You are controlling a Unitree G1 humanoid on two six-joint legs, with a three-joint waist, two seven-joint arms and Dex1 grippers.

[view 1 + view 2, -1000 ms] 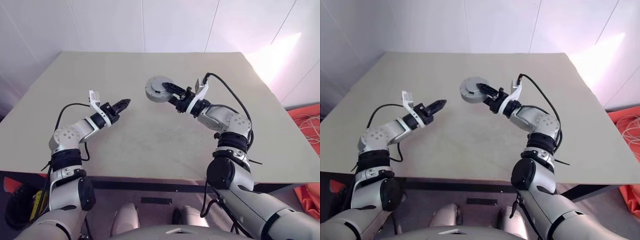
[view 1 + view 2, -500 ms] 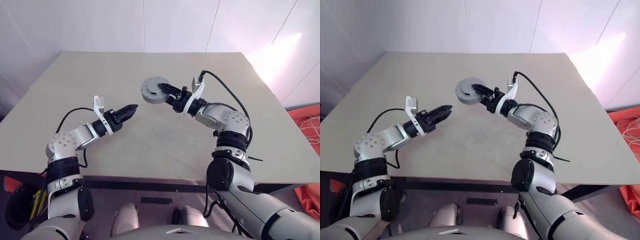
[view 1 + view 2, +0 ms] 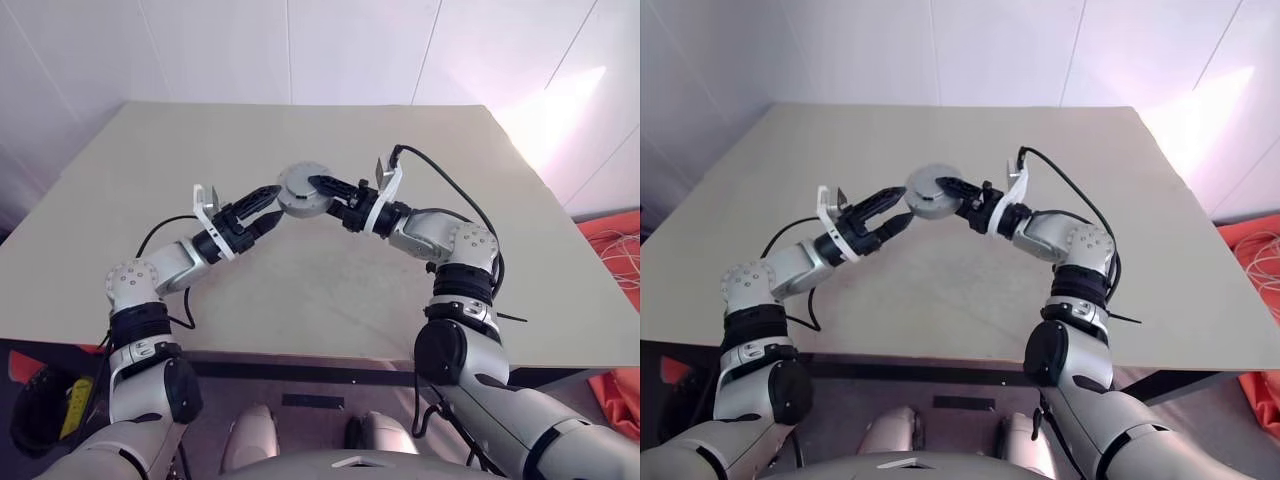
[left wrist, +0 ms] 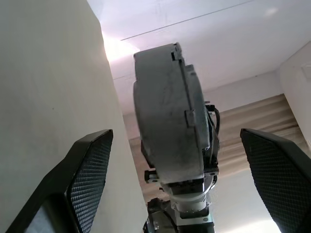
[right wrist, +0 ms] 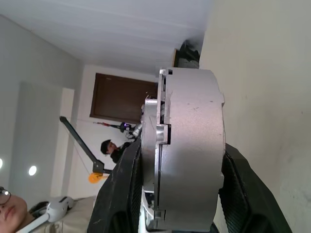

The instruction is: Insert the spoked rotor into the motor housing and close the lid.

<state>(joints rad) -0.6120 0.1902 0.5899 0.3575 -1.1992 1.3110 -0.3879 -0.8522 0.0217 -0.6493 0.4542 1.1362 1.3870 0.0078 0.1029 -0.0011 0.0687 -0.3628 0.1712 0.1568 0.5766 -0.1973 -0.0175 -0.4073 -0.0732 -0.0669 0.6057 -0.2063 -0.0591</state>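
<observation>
The right hand (image 3: 322,190) is clamped on the motor housing (image 3: 303,189), holding it up off the table (image 3: 330,290), well above the beige top, roughly over the middle of it. One black finger (image 3: 330,186) lies across the round silver-grey face that looks upward; the other is beneath and cannot be seen from above. In the right wrist view the housing (image 5: 187,145) sits edge-on between the two fingers, both pressed against its flat faces, with the lid (image 5: 153,145) seated on one side as a thinner layer, a narrow seam running between the two parts.

The left hand (image 3: 262,205) is at about nine o'clock from the housing, just beside it, its two fingers spread wide apart. In the left wrist view the housing (image 4: 167,128) stands between the parted fingers (image 4: 87,179), clear of both, with a gap on either side. Nothing is in that hand.

Seen from the head, the two arms reach in toward each other and the hands almost meet at the housing. I cannot tell whether the spoked rotor is inside the closed case. In the background of the right wrist view, people (image 5: 111,148) stand in the room.
</observation>
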